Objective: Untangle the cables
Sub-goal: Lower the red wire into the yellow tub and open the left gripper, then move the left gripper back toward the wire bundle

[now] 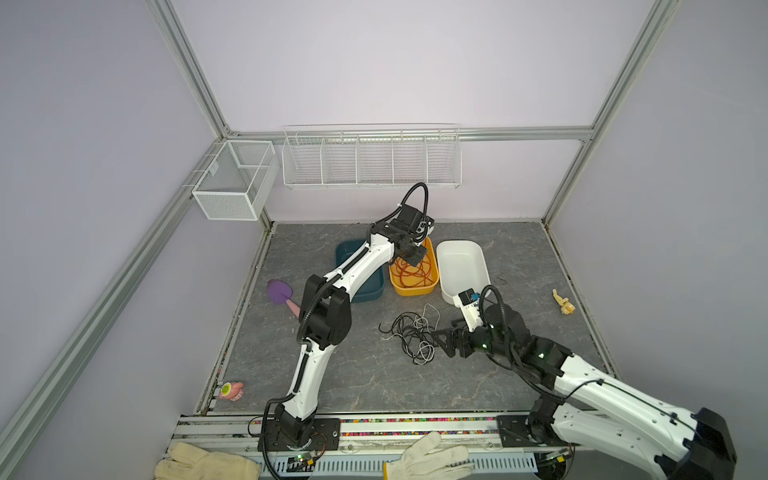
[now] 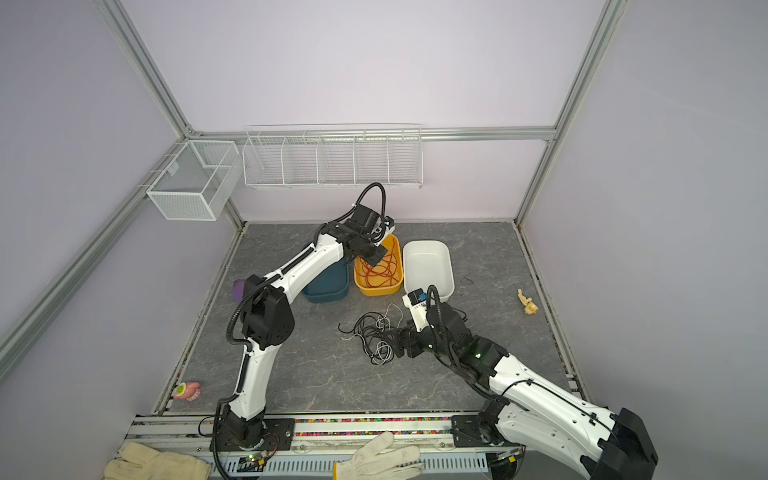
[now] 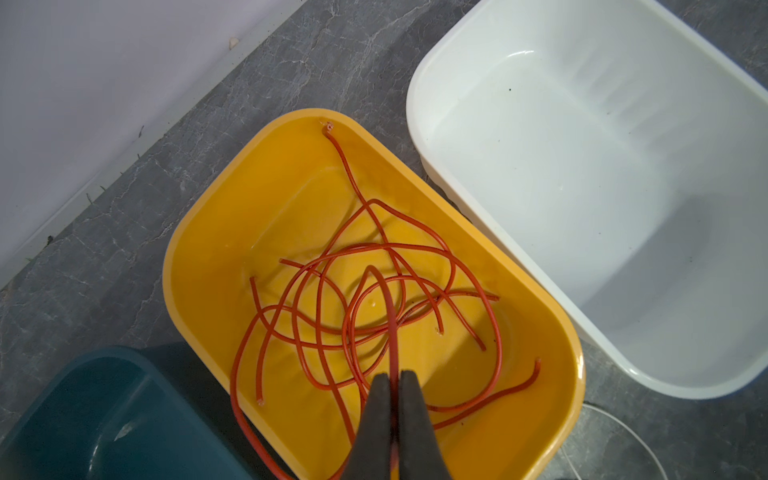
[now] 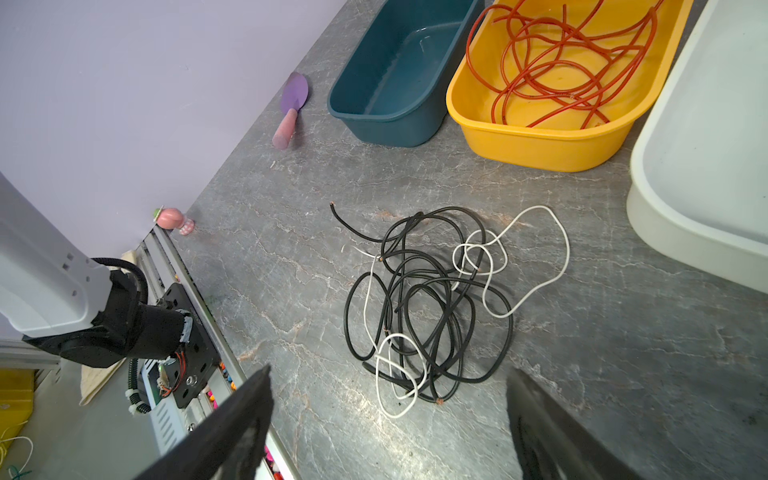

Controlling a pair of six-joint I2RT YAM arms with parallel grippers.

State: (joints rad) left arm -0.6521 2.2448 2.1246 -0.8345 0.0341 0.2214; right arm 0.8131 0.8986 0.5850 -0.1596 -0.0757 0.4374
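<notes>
1. Tool on the left arm: left gripper point(image 3: 392, 376), fingers pressed together on one red-orange cable point(image 3: 390, 316), poised over the yellow tub point(image 3: 168, 270).
2. Held strand: it climbs in a narrow arch from the other red-orange coils on the yellow tub's floor up to the fingertips. Its long axis runs straight out from the jaws toward the tub's middle. As a judgement, letting go here should drop it within the tub's walls.
3. Tool on the right arm: right gripper point(image 4: 388, 370), jaws spread wide with nothing between them, low over the table on the arm-base side of the yellow tub.
4. Remaining work: black and white cables point(image 4: 432, 299), one knotted heap on the table in front of the yellow tub. The heap lies directly ahead of the open right gripper and just beside it, so the right arm is much the nearer.
5. Neighbours: teal tub point(image 4: 365, 112) and white tub point(image 3: 419, 124), one on either side of the yellow tub.
6. Views: only the left wrist view shows the pinch, because in both top views the wrist covers the fingertips. The right wrist view and both top views show white strands threaded through black loops.
</notes>
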